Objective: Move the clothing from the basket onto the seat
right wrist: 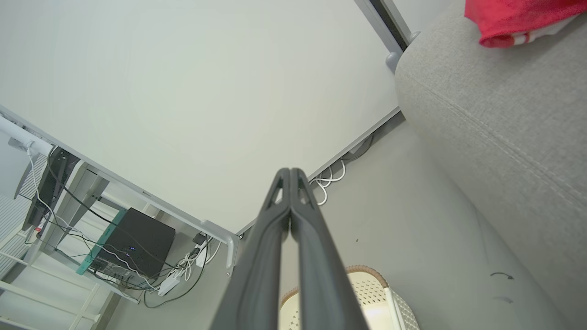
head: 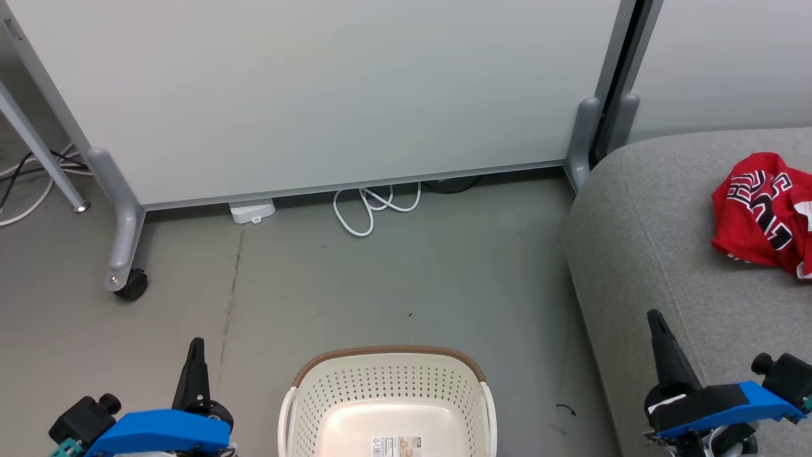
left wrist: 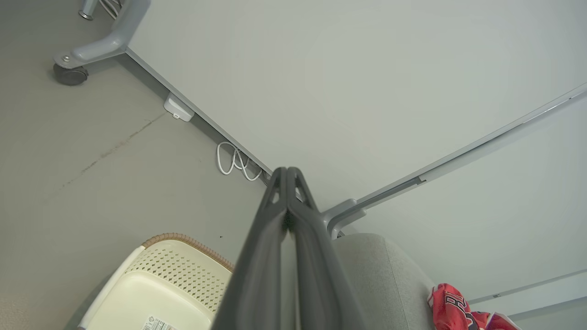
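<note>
Soft red fabric clothing (head: 761,212) with white trim and black-and-white lettering, crumpled on the large light grey fabric-upholstered sofa seat (head: 641,254), toward its far right and well apart from the basket. Cream-white oval perforated plastic basket (head: 387,351) with a brown rim band, standing upright on the grey floor (head: 380,285) between the two arms, near the seat's side; pale inner bottom showing, with a paper label (head: 398,445) on it. Left jaws at the lower left of the head view, pressed shut and empty, long dark fingers (left wrist: 263,256) meeting along their length, above the floor beside the basket. Right jaws at the lower right, likewise closed and empty, fingers (right wrist: 266,256) together, seen against the seat's near part. Behind, a white partition panel (head: 317,95) on grey castor feet, with a coiled white cable (head: 374,206) at its base.
</note>
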Controlling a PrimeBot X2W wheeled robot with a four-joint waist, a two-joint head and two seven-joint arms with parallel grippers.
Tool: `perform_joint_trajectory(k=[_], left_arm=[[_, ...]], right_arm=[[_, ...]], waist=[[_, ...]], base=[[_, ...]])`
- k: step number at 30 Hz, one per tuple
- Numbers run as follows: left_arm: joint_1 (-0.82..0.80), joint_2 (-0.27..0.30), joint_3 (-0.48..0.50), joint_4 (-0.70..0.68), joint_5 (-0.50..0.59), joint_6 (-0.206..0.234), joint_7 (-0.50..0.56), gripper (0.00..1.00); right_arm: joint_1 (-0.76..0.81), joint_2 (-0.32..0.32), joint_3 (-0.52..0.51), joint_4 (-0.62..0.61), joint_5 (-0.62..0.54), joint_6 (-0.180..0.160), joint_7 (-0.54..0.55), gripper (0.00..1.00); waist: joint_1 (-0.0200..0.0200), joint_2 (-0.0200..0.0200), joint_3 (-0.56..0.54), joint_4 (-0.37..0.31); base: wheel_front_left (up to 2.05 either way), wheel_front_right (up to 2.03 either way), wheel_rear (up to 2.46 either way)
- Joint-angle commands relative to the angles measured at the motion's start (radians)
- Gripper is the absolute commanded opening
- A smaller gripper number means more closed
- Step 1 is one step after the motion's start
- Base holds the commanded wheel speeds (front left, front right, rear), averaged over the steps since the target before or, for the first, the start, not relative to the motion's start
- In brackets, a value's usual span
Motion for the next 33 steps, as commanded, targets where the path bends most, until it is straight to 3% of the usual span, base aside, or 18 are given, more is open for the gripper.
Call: perform_joint_trajectory(k=[1, 33], left_arm=[[-0.029, 0.000, 0.013, -0.019, -0.037, -0.001, 0.011, 0.00], [-0.052, -0.014, 0.064, -0.058, -0.329, -0.001, 0.098, 0.00]], right_arm=[[-0.028, -0.003, -0.005, -0.015, 0.048, 0.000, 0.010, 0.00], [-0.041, -0.005, -0.031, -0.016, 0.408, 0.001, 0.077, 0.00]], waist=[[0.0000, 0.0000, 0.000, 0.000], [0.0000, 0.0000, -0.003, -0.005]], base=[[0.00, 0.00, 0.00], [0.00, 0.00, 0.00]])
